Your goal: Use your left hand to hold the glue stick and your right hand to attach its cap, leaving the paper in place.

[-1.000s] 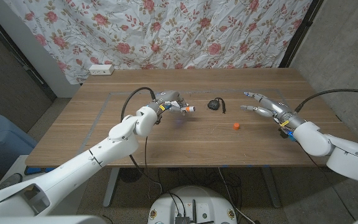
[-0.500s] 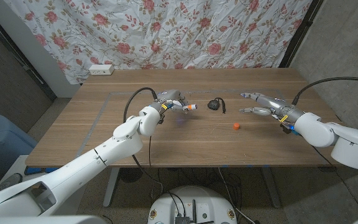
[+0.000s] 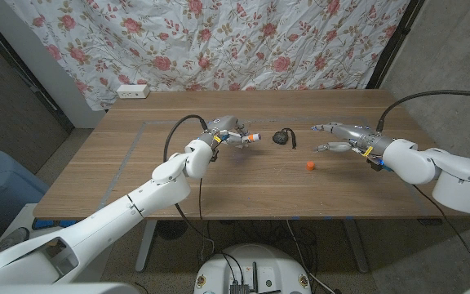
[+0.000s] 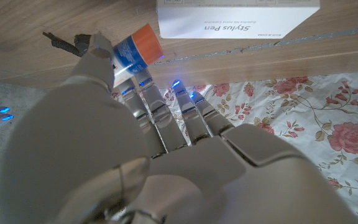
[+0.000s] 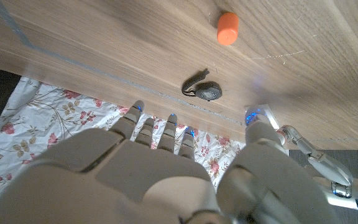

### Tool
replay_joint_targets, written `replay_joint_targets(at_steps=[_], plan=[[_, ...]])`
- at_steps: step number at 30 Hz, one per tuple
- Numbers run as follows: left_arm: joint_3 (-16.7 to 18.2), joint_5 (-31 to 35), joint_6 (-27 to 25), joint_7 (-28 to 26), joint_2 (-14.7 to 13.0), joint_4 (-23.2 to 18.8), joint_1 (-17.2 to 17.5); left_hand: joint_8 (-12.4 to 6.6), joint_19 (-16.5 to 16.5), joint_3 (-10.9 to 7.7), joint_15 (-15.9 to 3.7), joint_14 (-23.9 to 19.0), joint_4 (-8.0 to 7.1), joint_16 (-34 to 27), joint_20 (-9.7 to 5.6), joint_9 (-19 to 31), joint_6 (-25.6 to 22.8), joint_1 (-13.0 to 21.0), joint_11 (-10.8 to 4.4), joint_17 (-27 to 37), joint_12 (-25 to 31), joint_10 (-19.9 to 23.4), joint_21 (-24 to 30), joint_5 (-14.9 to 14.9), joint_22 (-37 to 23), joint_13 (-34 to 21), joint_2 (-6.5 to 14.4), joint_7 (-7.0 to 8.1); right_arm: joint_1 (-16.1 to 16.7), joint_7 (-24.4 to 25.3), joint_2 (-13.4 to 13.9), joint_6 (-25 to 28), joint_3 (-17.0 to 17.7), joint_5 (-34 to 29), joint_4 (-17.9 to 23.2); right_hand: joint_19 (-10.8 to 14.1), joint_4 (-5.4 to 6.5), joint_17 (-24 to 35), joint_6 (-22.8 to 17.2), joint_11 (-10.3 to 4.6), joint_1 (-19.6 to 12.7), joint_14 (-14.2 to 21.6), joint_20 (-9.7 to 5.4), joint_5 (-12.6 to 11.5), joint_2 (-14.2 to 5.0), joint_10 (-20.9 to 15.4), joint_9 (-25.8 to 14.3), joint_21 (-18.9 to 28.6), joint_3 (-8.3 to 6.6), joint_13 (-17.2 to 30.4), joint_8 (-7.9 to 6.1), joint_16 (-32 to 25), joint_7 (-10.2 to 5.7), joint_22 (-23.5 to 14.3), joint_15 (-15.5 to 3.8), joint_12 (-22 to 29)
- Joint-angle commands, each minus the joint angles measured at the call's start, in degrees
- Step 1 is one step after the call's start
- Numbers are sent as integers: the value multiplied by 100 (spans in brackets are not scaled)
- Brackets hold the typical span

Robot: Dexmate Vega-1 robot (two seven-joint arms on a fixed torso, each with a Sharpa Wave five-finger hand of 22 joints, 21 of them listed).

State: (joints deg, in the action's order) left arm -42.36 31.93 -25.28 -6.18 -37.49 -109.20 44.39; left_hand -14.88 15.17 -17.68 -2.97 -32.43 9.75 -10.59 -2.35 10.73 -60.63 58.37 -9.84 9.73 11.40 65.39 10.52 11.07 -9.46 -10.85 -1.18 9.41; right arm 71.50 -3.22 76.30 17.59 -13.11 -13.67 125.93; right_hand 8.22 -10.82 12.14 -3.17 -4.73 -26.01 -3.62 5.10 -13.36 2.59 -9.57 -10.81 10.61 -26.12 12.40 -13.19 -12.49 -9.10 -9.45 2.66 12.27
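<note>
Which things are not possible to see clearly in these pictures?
- Glue stick: its body is hidden by the left hand, left wrist view.
- White box: cut off by the picture edge, left wrist view.
- Small black object: too small to identify, head view.

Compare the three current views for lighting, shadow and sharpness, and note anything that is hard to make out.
Head view: even, soft light, faint shadows; the orange cap is tiny but distinct, the small black object too small to identify. Left wrist view: the left hand looms large and soft, blue fingertip lights glowing; the glue stick label is blurred. Right wrist view: the right hand is soft; the table grain stays sharp.
</note>
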Motion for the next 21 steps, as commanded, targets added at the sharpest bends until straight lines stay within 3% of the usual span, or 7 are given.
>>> replay_joint_targets(at_steps=[1, 12, 21], plan=[[40, -241, -152, -300, 128, -17, 113, 9, -56, -3, -894, 11, -43, 6, -51, 43, -350, 15, -308, 16, 8, 334, -13, 24, -16, -44, 198, 22, -546, -682, 140, 477, -582, -604, 274, 109, -8, 2, -121, -62, -175, 94, 5, -36, 58, -145, -16, 52, -66, 6, -75, -58, 14, -19, -24, 52], [-9, -354, -119, -461, 120, 26, 114, 37, -72, 15, -889, 15, -52, 2, -34, 45, -322, -8, -308, 18, 2, 320, -9, 21, -16, -44, 209, 21, -926, -1107, 16, 616, -1011, -1111, 330, 265, 36, -2, -322, -250, -418, 315, -54, -40, 207, -402, -4, 74, -98, -5, -122, -134, 219, -22, -105, 100], [6, -530, -30, -571, 148, 110, 105, 49, -84, 24, -892, 21, -55, 1, -32, 47, -321, -19, -308, 18, 0, 317, -6, 21, -16, -45, 221, 31, -1158, -1407, -157, 507, -1318, -1515, 217, 448, 52, -3, -489, -282, -562, 472, -99, -23, 271, -582, -4, 108, -120, -12, -161, -183, 240, -23, -155, 122]])
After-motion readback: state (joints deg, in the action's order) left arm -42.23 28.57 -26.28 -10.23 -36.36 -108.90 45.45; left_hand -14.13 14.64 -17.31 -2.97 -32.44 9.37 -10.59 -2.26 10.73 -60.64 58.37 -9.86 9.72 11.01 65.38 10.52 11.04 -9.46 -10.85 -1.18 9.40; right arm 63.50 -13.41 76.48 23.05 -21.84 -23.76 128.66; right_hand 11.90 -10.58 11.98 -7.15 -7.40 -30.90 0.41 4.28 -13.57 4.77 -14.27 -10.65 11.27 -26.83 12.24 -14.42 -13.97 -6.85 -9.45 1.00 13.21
